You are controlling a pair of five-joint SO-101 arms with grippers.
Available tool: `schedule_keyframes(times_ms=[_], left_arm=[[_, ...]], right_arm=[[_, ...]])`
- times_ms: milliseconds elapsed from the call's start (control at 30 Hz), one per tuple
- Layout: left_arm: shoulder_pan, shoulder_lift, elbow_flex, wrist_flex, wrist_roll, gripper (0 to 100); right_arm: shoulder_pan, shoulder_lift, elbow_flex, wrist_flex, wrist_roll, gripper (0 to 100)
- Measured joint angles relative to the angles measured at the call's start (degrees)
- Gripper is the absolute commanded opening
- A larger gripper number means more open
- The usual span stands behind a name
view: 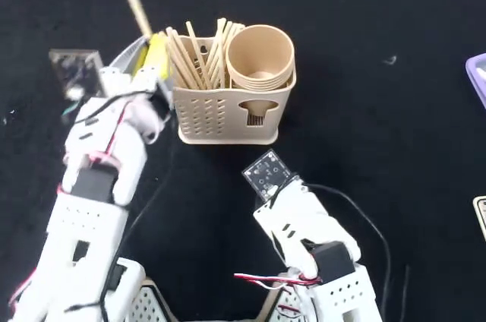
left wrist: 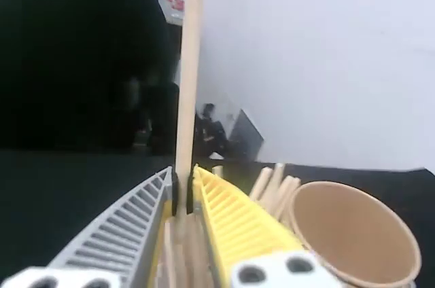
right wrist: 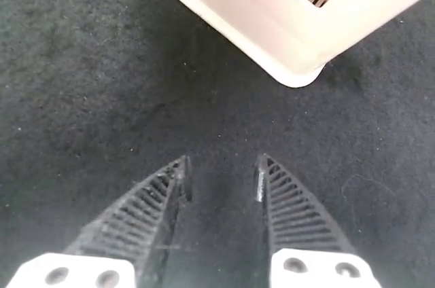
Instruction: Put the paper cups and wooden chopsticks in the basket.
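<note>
The left pincer point(left wrist: 182, 196), pinching one chopstick point(left wrist: 189, 64), should carry it over the stick side of the basket point(view: 228, 121) just ahead of its tips, beside the cups point(view: 260, 52), then release; the right pincer point(right wrist: 221, 179) rests spread.

one basket point(view: 228, 118), one cup stack point(view: 260, 52), many chopsticks point(view: 199, 62)

Left arm point(view: 99, 155) stretched forward, jaws clamped; right arm point(view: 304, 223) low, jaws parted

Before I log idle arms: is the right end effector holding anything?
No, the right end effector is open and empty above the black cloth.
</note>
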Motion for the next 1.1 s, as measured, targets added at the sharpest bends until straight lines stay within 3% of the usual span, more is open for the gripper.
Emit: schedule_keyframes(times_ms=[267,467,767,1100], left_arm=[[4.5,16.4,-9.2,-0.6,0.0,3],[4.6,19.8,-10.2,-1.1,-0.2,3],[5.9,15.4,-4.7,-1.2,-0.2,3],[6.4,1.2,3.1,-0.6,-0.1,3]], right_arm=[[0.0,0.0,0.0,0.0,0.0,15.9],[0.0,0.0,0.0,0.0,0.0,15.9],[0.0,0.0,0.0,0.0,0.0,15.9],[0.0,0.0,0.0,0.0,0.0,15.9]])
